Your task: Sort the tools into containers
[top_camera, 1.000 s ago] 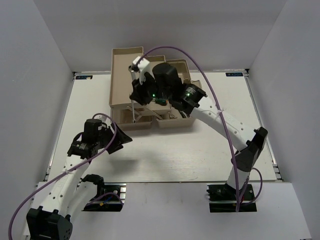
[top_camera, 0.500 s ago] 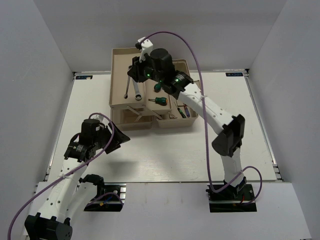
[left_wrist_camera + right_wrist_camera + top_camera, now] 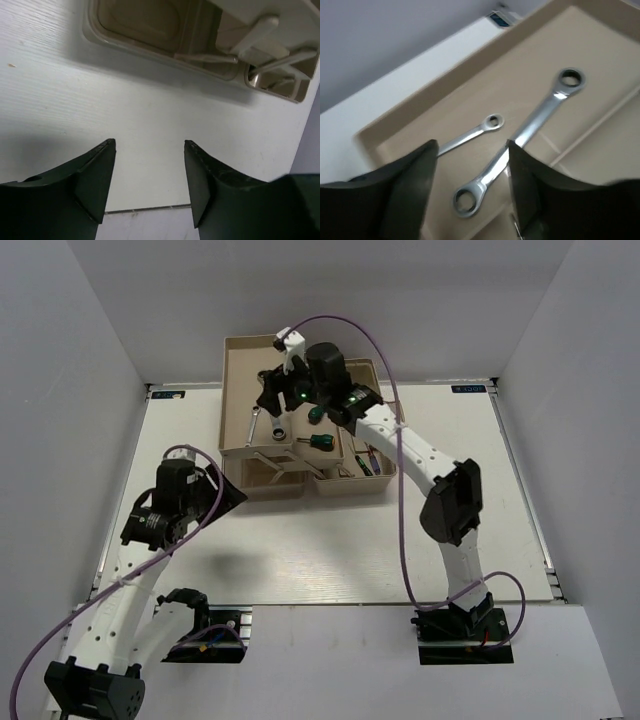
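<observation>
While the left gripper (image 3: 150,145) hangs over bare table (image 3: 100,90) just short of the toolbox (image 3: 150,45), you can leave it be: its jaws stand apart with nothing between them, and it is well clear of the work.

Next along, the right gripper (image 3: 470,145) is over the far beige tray (image 3: 520,60), jaws spread and empty. The short wrench (image 3: 470,135) and the long wrench (image 3: 520,135) lie flat on the tray floor, side by side and not quite touching. That sorting step looks done, to my eye. To finish it cleanly, raise the wrist straight up before you swing away, so neither finger clips the long wrench's near ring, which sits close under the jaws.

From above, the arm hides part of that tray, and only the wrist camera proves both wrenches are down and free. The overhead view gives you what the wrist cannot: two green-handled screwdrivers (image 3: 321,441) in the tray to the right, and further tools in the lower compartment (image 3: 385,478), too small to name.
</observation>
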### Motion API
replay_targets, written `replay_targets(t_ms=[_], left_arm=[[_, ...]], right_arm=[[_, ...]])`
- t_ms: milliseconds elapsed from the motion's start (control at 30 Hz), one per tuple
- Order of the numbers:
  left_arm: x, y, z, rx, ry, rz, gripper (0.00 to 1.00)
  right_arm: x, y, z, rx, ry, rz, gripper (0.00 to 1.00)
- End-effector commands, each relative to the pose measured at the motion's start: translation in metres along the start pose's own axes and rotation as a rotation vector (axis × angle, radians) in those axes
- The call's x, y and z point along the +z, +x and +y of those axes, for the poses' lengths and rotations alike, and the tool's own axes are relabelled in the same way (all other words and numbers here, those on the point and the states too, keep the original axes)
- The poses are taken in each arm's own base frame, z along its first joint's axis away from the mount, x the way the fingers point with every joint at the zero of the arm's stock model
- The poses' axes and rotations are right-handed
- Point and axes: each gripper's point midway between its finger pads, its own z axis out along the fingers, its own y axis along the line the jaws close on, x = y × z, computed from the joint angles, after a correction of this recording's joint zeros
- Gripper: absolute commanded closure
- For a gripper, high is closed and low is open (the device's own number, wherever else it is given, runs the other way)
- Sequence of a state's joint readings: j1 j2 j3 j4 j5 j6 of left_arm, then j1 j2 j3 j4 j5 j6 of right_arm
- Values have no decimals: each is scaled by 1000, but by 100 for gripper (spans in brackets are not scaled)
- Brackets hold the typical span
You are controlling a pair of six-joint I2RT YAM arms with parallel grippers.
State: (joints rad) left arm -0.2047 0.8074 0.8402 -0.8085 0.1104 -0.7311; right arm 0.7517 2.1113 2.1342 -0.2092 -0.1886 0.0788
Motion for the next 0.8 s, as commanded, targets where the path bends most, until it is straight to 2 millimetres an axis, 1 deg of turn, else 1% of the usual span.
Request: replay_targets(t_ms=[0, 33, 67, 100, 133, 167, 200, 233, 267, 300, 333, 367, 400, 433, 467, 500, 533, 567, 600, 633, 667, 700, 733, 767], left_arm=[[-18, -30, 7, 26, -98, -110, 35], [-21, -32, 13, 25, -132, -121, 44], [-27, -36, 21, 10, -182, -154, 69], [-31, -33, 30, 10, -228, -144, 80], [-37, -32, 34, -7, -241, -162, 89], [-41, -33, 40, -39, -272, -186, 99], [-39, -25, 51, -51, -301, -172, 99], [-39, -19, 56, -62, -310, -162, 99], [-41, -16, 57, -78, -299, -175, 94], [-37, -7, 64, -109, -311, -165, 72], [-36, -4, 67, -120, -311, -166, 59], [-34, 1, 71, -131, -319, -159, 48], [-36, 2, 68, -142, -297, -167, 36], [-35, 6, 73, -141, -312, -152, 32], [-36, 6, 72, -142, -305, -158, 31], [-37, 8, 74, -141, -312, -152, 30], [-36, 9, 72, -142, -306, -145, 29], [-36, 10, 74, -151, -304, -148, 29], [-36, 11, 72, -151, -297, -141, 29], [-35, 15, 73, -161, -290, -132, 29], [-37, 15, 72, -162, -282, -140, 29], [-35, 17, 74, -170, -289, -134, 29], [-36, 17, 73, -171, -281, -141, 29], [-37, 19, 75, -170, -290, -133, 29]], right_arm=[[-93, -83, 54, -250, -324, -218, 41], [-94, -66, 58, -322, -392, -240, 51], [-100, -43, 65, -331, -464, -204, 83], [-129, -48, 85, -490, -593, -258, 99], [-145, -8, 101, -436, -731, -138, 100], [-159, 18, 113, -447, -837, -110, 100], [-163, 33, 116, -558, -876, -132, 100], [-169, 38, 124, -574, -900, -140, 100], [-168, 70, 123, -542, -916, -89, 93], [-170, 74, 127, -583, -912, -93, 60], [-167, 85, 140, -655, -941, -102, 49], [-157, 95, 133, -748, -892, -75, 44], [-157, 113, 143, -759, -919, -31, 34], [-150, 122, 145, -824, -901, -15, 33], [-140, 129, 144, -862, -890, -17, 33], [-127, 141, 146, -918, -845, 4, 31], [-120, 149, 144, -911, -824, 25, 31], [-107, 148, 144, -952, -789, 3, 31], [-97, 152, 142, -974, -764, 12, 29], [-90, 148, 148, -972, -746, -12, 29], [-83, 153, 148, -976, -739, -1, 29], [-70, 152, 142, -1005, -681, -4, 29], [-66, 157, 146, -1011, -680, 1, 29], [-58, 155, 142, -1026, -640, 14, 29]])
